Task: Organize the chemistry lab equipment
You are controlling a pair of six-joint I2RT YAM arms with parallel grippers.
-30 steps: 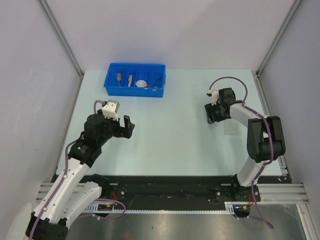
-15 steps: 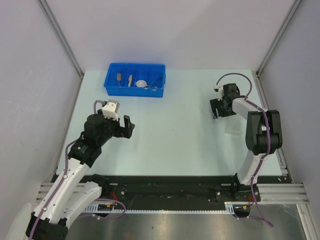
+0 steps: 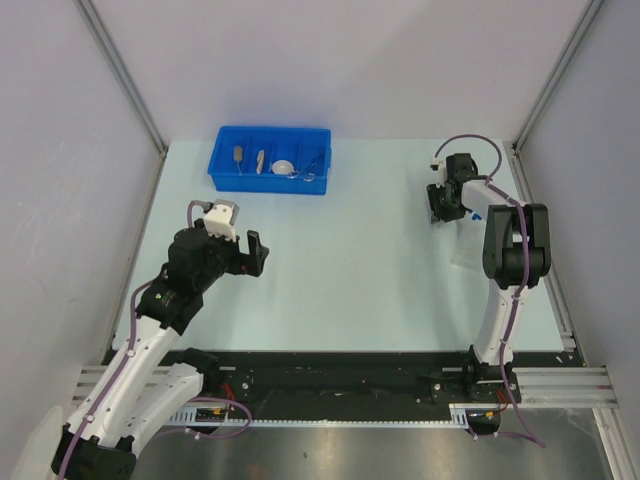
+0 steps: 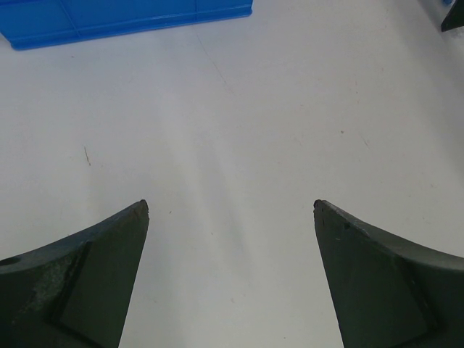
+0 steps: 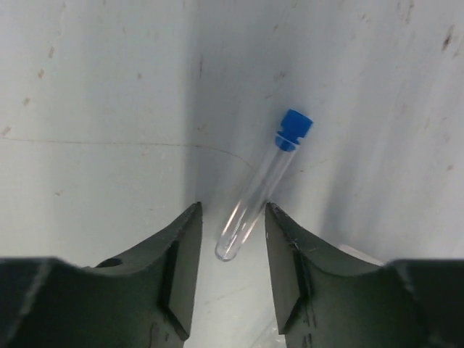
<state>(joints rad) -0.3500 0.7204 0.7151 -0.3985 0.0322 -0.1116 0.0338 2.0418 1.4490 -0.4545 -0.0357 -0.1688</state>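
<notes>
In the right wrist view a clear tube with a blue cap lies flat on the table. Its rounded end sits between the fingertips of my right gripper, which is open, with a gap on either side of the tube. Seen from above, the right gripper is low at the back right of the table and hides the tube. My left gripper hovers over the left half of the table. Its jaws are wide open with only bare table between them.
The blue divided bin stands at the back left, its edge also in the left wrist view. It holds two wooden-handled tools, a white round dish and silver tongs. A faint clear plastic piece lies near the right arm.
The right gripper has moved farther back and to the right, with the arm folding in tighter. The left arm has not moved.
</notes>
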